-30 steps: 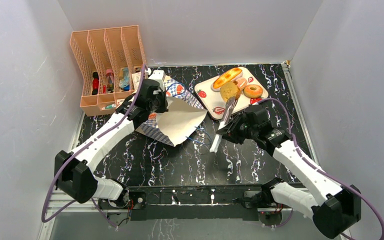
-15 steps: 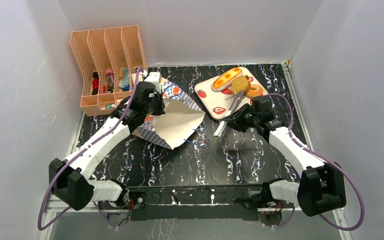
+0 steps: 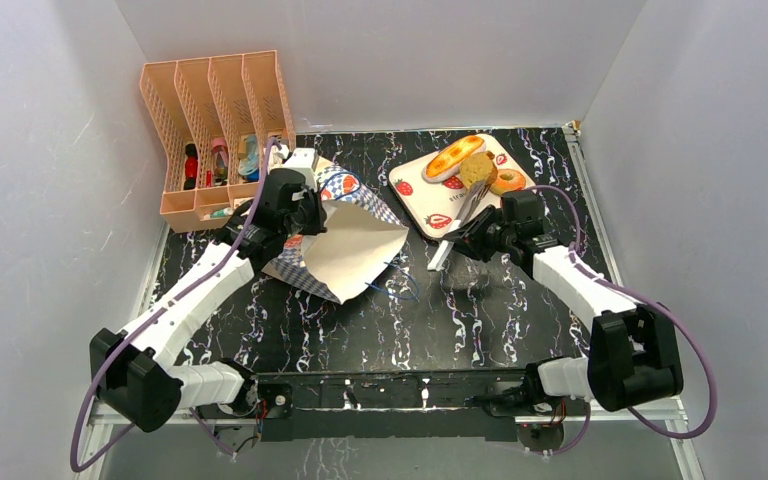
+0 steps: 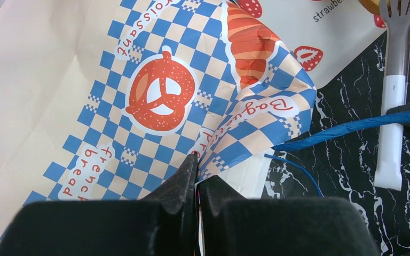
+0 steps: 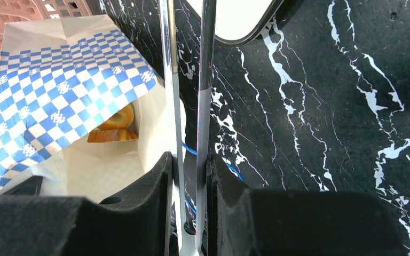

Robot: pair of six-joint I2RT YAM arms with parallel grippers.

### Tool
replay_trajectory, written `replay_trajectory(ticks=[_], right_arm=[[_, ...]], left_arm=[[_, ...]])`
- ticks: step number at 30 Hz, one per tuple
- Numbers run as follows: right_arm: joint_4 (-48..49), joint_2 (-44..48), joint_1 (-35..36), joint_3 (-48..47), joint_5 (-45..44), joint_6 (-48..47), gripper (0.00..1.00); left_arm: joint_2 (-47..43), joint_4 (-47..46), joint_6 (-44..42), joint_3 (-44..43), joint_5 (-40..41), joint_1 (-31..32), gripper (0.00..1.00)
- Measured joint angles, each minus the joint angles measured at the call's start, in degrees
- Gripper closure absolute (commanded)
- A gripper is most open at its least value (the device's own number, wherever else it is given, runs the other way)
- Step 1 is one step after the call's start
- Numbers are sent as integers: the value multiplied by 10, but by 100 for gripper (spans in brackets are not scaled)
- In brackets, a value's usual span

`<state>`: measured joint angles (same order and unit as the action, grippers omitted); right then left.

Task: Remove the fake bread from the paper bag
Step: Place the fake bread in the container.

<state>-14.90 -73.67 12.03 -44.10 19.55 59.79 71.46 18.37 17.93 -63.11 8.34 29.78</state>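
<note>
The paper bag point(image 3: 350, 240) lies on its side, its white-lined mouth facing right. My left gripper point(image 3: 298, 205) is shut on the bag's checkered upper edge point(image 4: 155, 90), with the paper pinched between the jaws of the left gripper point(image 4: 196, 170). My right gripper point(image 3: 482, 238) is shut on metal tongs point(image 5: 187, 80). Their tips hold a round tan roll point(image 3: 477, 172) over the strawberry tray point(image 3: 412, 192). A long glazed loaf point(image 3: 454, 157) and a donut point(image 3: 509, 182) lie on the tray. Brown bread point(image 5: 115, 128) shows inside the bag.
A peach file rack point(image 3: 215, 125) with small items stands at the back left, close behind the bag. Blue cord handles point(image 4: 347, 128) trail from the bag's mouth onto the black marbled table point(image 3: 520, 300). White walls close in on three sides.
The right arm has carried the tongs and roll right and farther back over the tray, its elbow swinging inward. The left arm and the bag have shifted slightly left.
</note>
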Motion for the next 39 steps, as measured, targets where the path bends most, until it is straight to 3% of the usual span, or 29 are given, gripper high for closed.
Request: replay_trajectory(ticks=[6, 9, 13, 25, 39], right_arm=[[19, -28, -11, 1, 4, -7, 98], [44, -36, -42, 16, 31, -12, 73], [55, -74, -61, 28, 71, -14, 64], [51, -53, -61, 54, 104, -21, 61], [0, 40, -61, 64, 100, -29, 65]], left_arm=[[-33, 6, -8, 14, -2, 0, 100], [-33, 13, -12, 14, -2, 0, 100], [-33, 14, -12, 14, -2, 0, 100], [-33, 16, -11, 9, -4, 0, 100], [-35, 23, -10, 8, -4, 0, 100]])
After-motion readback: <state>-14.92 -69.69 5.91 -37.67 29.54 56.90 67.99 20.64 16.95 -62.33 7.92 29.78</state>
